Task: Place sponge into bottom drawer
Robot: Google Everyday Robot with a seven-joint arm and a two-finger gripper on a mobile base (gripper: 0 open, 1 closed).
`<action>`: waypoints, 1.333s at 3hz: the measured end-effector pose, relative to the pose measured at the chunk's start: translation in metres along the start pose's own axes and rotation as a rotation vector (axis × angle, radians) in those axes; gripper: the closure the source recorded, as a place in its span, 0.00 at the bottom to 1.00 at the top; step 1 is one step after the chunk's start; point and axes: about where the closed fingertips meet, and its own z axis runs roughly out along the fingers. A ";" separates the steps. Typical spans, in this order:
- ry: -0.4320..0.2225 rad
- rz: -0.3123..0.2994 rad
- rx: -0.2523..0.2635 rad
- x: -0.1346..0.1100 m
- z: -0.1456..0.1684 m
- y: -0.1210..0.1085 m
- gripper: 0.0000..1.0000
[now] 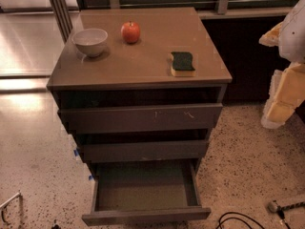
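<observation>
cam: one view, raised, in front of the table (143, 63) | facing: forward and down onto its top and the open bottom drawer (145, 215) | range: mid, whole table in frame | claw (285, 92): right edge, beside table

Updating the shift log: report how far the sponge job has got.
Done: the bottom drawer is pulled open, its tray bare. In hand: nothing; the claw sits at the right edge of view, beside the cabinet, away from the sponge. Left: the sponge lies on the cabinet top and must be grasped and lowered into the drawer.
</observation>
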 end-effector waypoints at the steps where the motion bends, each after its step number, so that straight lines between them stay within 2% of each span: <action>1: -0.001 0.000 0.003 0.000 0.000 0.000 0.00; 2: -0.075 0.012 0.059 -0.021 0.013 -0.038 0.00; 3: -0.166 0.026 0.089 -0.044 0.029 -0.077 0.00; 4: -0.285 0.050 0.090 -0.073 0.056 -0.130 0.00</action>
